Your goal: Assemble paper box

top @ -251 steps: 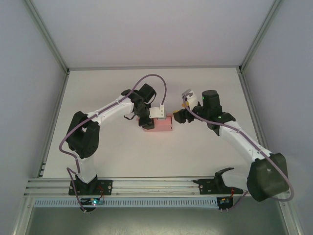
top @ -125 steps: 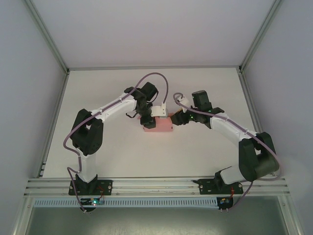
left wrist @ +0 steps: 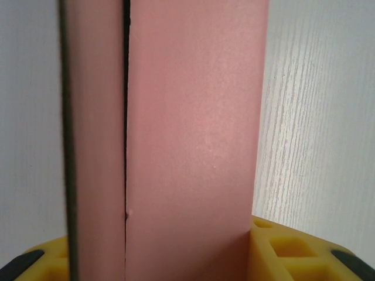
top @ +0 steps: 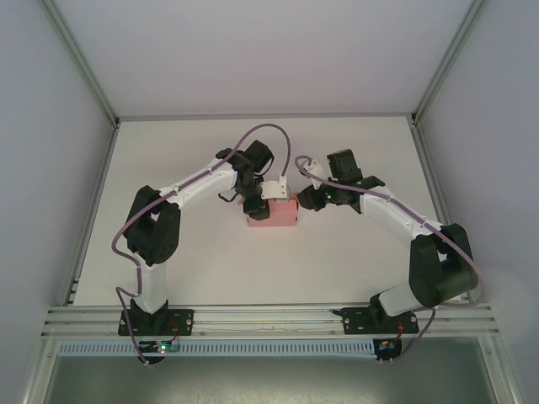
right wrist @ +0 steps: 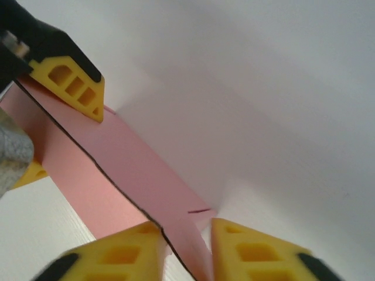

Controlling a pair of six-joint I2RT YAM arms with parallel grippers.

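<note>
**A:** White desk [top: 194, 160]. The paper box [top: 282, 217] lies mid-desk between the two arms.

**B:** Hands?

**A:** The left hand [top: 257, 204] is clamped across the box's left end, with pink card filling the span between its yellow fingers [left wrist: 293, 257]. The right hand [top: 305, 200] is at the other end, narrowed, with the box's corner wedged in its gap.

**B:** How should this step be handled?

**A:** It is probably closing the end flap. The left hand should hold firm without crushing, since thin card buckles. The right hand should press slowly along the crease and keep the panels square.

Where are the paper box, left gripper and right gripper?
paper box [top: 276, 217], top view, top face.
left gripper [left wrist: 161, 257], left wrist view, between its yellow fingertips.
right gripper [right wrist: 186, 237], right wrist view, between its yellow fingertips.
</note>
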